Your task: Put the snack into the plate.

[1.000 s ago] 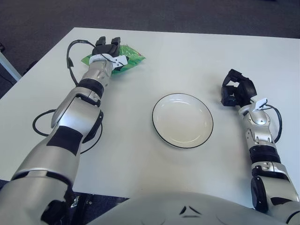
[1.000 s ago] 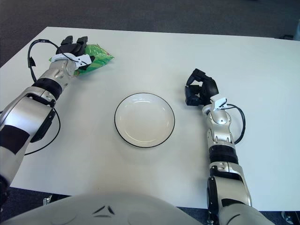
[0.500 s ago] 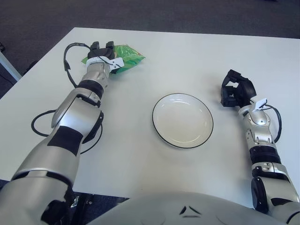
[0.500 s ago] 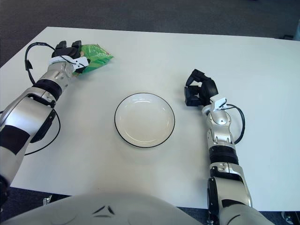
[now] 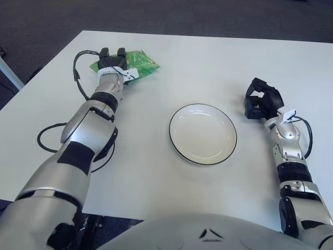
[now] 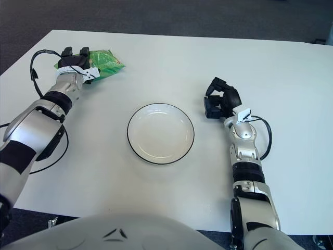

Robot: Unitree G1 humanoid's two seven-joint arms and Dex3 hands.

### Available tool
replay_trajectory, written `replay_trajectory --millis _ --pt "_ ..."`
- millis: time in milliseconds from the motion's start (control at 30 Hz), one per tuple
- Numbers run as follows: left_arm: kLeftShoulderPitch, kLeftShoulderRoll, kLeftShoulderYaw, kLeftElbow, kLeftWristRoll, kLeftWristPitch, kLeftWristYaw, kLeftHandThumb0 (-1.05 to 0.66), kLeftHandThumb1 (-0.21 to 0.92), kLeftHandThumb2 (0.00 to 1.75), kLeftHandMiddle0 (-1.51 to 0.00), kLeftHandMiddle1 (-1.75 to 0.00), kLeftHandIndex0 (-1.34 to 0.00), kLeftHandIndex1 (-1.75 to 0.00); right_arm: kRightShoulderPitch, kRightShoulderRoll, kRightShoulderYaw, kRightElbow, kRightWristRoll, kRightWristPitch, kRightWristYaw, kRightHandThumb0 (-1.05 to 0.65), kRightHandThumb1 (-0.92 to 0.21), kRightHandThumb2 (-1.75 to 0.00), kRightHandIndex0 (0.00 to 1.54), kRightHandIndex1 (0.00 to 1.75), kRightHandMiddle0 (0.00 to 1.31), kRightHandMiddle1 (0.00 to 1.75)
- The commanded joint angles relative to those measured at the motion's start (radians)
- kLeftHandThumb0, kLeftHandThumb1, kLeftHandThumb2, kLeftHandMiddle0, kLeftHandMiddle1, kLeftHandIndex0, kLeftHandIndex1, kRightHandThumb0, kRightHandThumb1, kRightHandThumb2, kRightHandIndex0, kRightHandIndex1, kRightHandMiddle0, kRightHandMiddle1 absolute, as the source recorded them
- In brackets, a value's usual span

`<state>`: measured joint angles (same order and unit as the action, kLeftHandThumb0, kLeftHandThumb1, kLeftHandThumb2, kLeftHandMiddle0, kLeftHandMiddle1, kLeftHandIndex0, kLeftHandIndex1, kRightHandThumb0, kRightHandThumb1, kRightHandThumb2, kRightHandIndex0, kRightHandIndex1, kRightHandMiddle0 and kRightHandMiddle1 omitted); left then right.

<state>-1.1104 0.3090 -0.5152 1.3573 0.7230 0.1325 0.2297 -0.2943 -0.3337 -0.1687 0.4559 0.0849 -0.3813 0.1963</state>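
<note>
So the green snack bag [image 5: 136,61] is sitting at the far left of the table [image 5: 208,57], well away from the plate [image 5: 202,133], which has nothing in it yet. What's changed over the last second: the left hand [image 5: 113,58] has slid back a bit toward the bag's left end, and more of the green shows now. Its fingers sit right against that end, but I can't tell if they've actually clamped on. Looks like it's re-seating the grasp, so no lift yet. The right hand [image 5: 261,100] is curled, holding nothing, right of the plate.
</note>
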Motion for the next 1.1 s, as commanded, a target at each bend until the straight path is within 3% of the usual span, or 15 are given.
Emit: replay_trajectory --millis 0,300,367,467,700,733,867,967,1067 --pt "0.022 -0.007 0.004 0.011 -0.006 0.003 -0.012 -1.05 0.92 1.11 -0.02 -0.01 0.0 -0.31 0.064 0.028 0.01 0.016 -0.021 0.001 -0.017 -0.49 -0.3 -1.34 1.37 1.75 0.63 1.75" --pt "0.039 0.001 0.011 0.012 -0.02 -0.031 -0.023 -1.05 0.92 1.07 -0.12 -0.11 0.0 -0.46 0.074 0.025 0.018 -0.007 -0.043 0.004 -0.034 -0.49 -0.3 -1.34 1.37 1.75 0.63 1.75" --pt "0.048 0.001 0.011 0.015 -0.018 -0.041 -0.017 -1.05 0.92 1.07 -0.06 -0.42 0.0 -0.5 0.078 0.025 0.022 -0.018 -0.046 0.001 -0.033 -0.49 -0.3 -1.34 1.37 1.75 0.63 1.75" --pt "0.054 -0.004 0.008 0.017 -0.015 -0.047 -0.015 -1.05 0.92 1.06 -0.02 -0.65 0.0 -0.54 0.083 0.023 0.027 -0.028 -0.049 0.004 -0.032 -0.49 -0.29 -1.35 1.36 1.75 0.64 1.75" --pt "0.07 -0.023 0.008 0.022 -0.015 -0.057 -0.017 -1.05 0.92 1.03 0.0 -0.94 0.0 -0.58 0.093 0.012 0.038 -0.042 -0.062 0.005 -0.034 -0.49 -0.29 -1.35 1.37 1.75 0.64 1.75" --pt "0.072 -0.024 0.009 0.022 -0.017 -0.06 -0.018 -1.05 0.92 1.02 0.0 -1.11 0.0 -0.6 0.093 0.01 0.039 -0.043 -0.064 0.004 -0.034 -0.49 -0.29 -1.35 1.37 1.75 0.64 1.75" --pt "0.08 -0.025 0.017 0.023 -0.022 -0.074 -0.016 -1.05 0.92 0.97 -0.01 -1.52 0.0 -0.63 0.101 0.009 0.041 -0.059 -0.07 0.01 -0.034 -0.5 -0.29 -1.35 1.37 1.75 0.64 1.75" --pt "0.086 -0.026 0.024 0.022 -0.025 -0.09 -0.002 -1.05 0.92 0.94 -0.02 -1.67 0.0 -0.67 0.105 0.008 0.042 -0.071 -0.072 0.019 -0.036 -0.5 -0.28 -1.37 1.37 1.75 0.65 1.75" --pt "0.087 -0.023 0.026 0.011 -0.024 -0.103 0.017 -1.05 0.92 0.88 -0.01 -1.7 0.0 -0.76 0.109 0.005 0.044 -0.085 -0.076 0.032 -0.039 -0.5 -0.27 -1.37 1.37 1.75 0.65 1.75"
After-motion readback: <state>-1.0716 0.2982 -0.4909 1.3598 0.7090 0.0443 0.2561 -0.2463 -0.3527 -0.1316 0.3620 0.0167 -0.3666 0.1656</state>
